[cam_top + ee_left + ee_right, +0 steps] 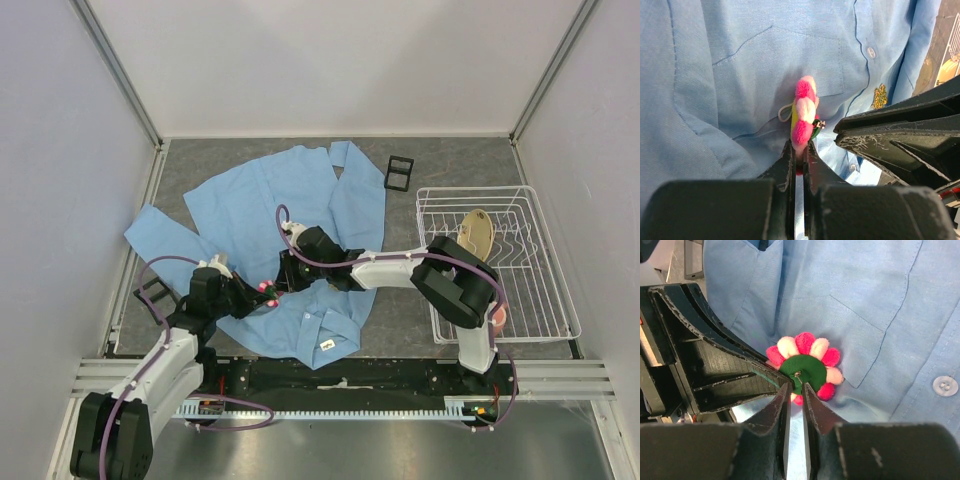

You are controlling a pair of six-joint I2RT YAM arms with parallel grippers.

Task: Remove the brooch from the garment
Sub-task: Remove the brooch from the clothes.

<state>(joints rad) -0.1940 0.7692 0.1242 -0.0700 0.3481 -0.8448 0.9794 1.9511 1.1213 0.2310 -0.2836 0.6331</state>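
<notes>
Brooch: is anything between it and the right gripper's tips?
Nothing visible. In the right wrist view the tips of the right gripper reach the green back of the brooch, with no shirt fabric between.

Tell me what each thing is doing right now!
left gripper, shut on the brooch's edge.
brooch, held edge-up over the shirt.
right gripper, jaws slightly apart at the brooch's green back.
shirt, lying spread out, rumpled.
dish rack, upright.

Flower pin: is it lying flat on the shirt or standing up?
Standing up on edge. The left tool pinches the pin at its bottom rim, and the right wrist view shows its green back facing the camera.
</notes>
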